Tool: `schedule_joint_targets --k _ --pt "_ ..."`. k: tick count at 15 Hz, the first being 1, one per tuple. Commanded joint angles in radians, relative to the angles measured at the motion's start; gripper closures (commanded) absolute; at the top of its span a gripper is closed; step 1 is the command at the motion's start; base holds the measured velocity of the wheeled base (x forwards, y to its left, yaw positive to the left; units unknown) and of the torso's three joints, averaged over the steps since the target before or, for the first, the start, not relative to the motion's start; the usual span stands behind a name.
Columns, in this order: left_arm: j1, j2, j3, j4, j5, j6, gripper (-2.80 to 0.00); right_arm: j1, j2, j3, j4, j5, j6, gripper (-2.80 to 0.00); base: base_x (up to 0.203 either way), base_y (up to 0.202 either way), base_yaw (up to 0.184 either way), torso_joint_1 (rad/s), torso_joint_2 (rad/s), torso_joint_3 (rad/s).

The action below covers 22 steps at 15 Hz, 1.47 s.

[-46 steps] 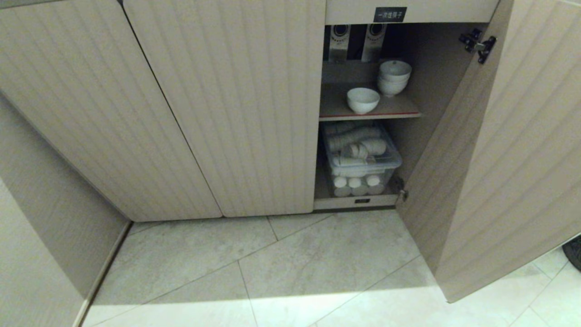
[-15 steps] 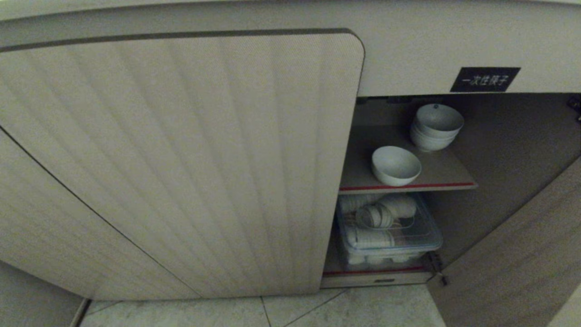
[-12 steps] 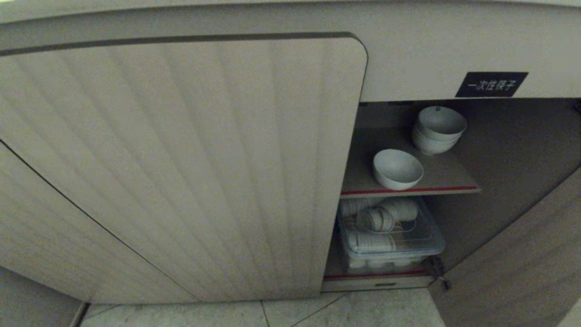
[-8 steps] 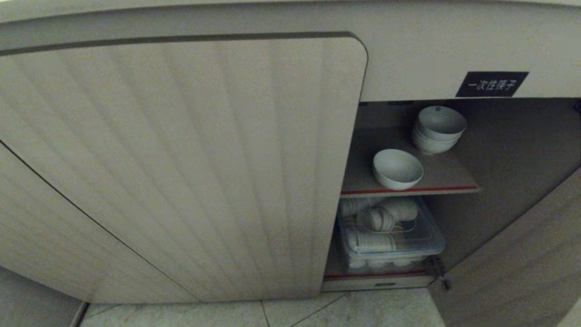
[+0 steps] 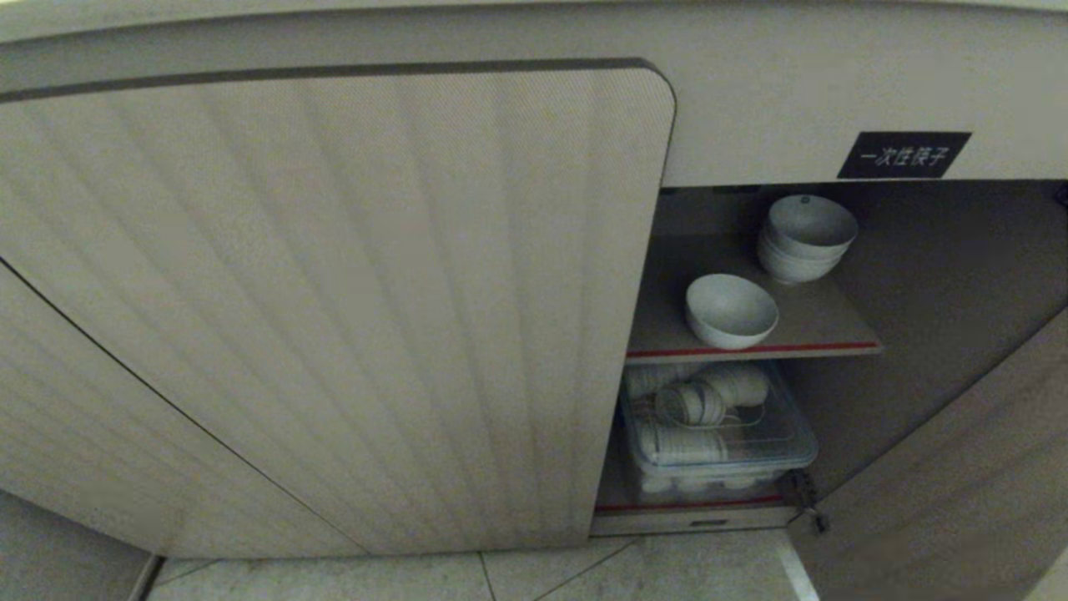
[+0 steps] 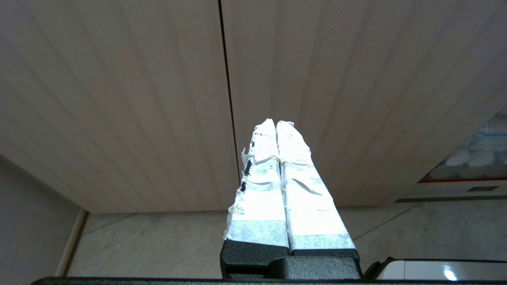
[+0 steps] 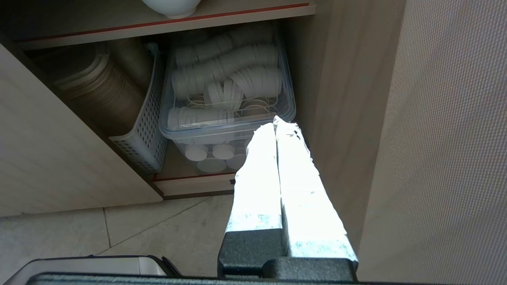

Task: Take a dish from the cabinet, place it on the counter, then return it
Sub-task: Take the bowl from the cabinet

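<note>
Right gripper [image 7: 276, 120]: white-taped fingers pressed together, nothing between them, hanging low before the open cabinet [image 5: 909, 275] and pointing at the lower compartment. Just past its tips, a clear lidded bin [image 7: 190, 136] packed with stacked white cups; beside the bin, a perforated grey basket [image 7: 138, 146] holding brownish round items. Left gripper [image 6: 276, 123]: fingers likewise clenched and empty, facing the seam between two closed ribbed doors [image 6: 336, 79] above the tiled floor [image 6: 158, 245]. Neither arm appears in the head view. Dish [image 5: 732, 311]: upright near the front of the red-edged shelf [image 5: 826, 338], toward its left side, touched by neither gripper. Bowl stack [image 5: 807, 238]: farther back and to the right on the same shelf, apart from the dish. Black label [image 5: 904, 155] with white characters: on the panel above the opening. The cabinet's open door [image 5: 959, 501] stands at the right edge.
</note>
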Motion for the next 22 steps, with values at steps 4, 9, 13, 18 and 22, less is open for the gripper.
schedule_joint_targets --k 4,9,13,18,22 --pt "0.0 0.0 0.0 -0.001 -0.001 0.0 0.0 0.0 0.001 0.0 0.0 0.0 -0.009 0.0 0.0 0.0 0.0 0.0 0.0 0.0" --pt "-0.001 0.0 0.0 -0.001 0.0 0.0 0.0 0.0 0.001 0.0 -0.002 0.023 -0.044 0.0 0.0 0.0 0.0 0.0 0.0 0.0" --pt "0.0 0.0 0.0 -0.001 0.0 0.0 0.0 0.001 0.001 -0.003 0.002 0.038 -0.102 0.0 0.0 0.0 0.0 0.0 0.0 0.0" --pt "-0.001 0.0 0.0 -0.001 -0.001 0.0 0.0 0.001 0.014 -0.025 -0.003 0.041 -0.104 0.0 0.0 0.0 0.0 0.0 0.0 0.0" --pt "0.0 0.0 0.0 -0.001 -0.001 0.0 0.0 0.002 0.112 -0.099 -0.006 0.212 -0.114 0.0 0.0 0.0 0.0 0.0 0.0 0.0"
